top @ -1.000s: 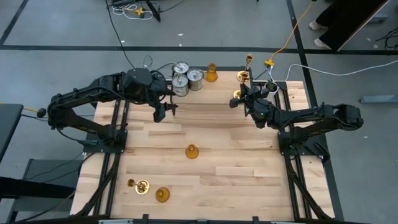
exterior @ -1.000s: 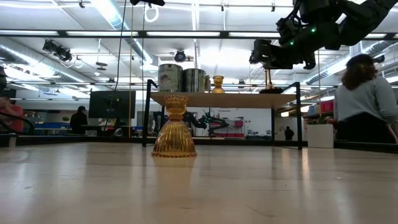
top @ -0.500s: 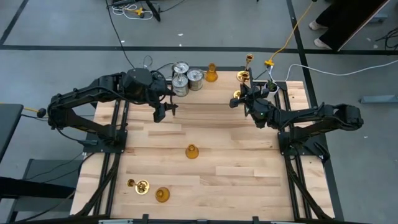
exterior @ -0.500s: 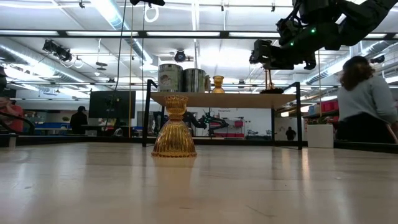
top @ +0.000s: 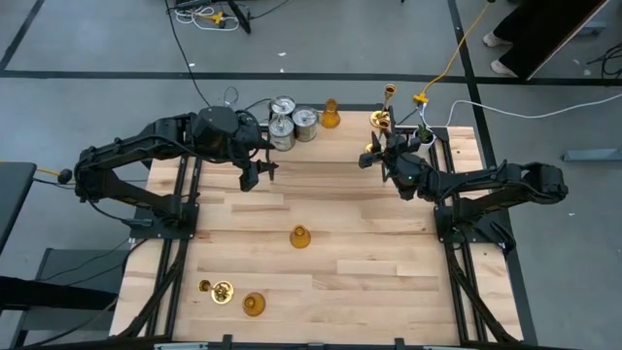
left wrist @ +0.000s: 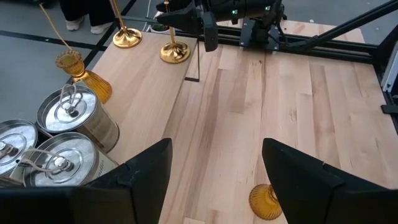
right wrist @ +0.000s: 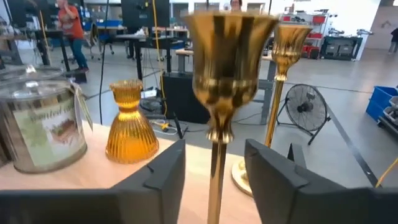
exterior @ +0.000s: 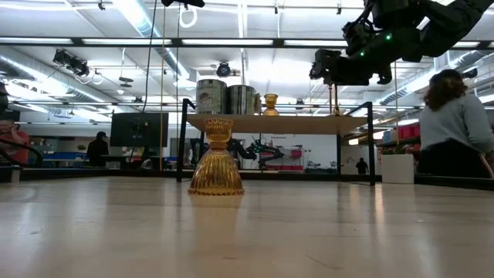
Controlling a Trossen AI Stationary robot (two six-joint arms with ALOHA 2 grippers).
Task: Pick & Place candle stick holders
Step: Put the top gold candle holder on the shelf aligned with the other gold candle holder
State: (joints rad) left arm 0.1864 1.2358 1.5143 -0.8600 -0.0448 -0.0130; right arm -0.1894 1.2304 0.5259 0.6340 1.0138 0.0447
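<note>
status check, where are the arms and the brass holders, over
Right gripper fingers open around brass holder at far edge. Left gripper open, empty, over the table by the glass cylinders. One brass holder near front-left corner. Nothing blocking.

Three silvery glass holders, three amber holders, three brass holders, two arms

glass cylinder label, printed words too blurred to read
</note>
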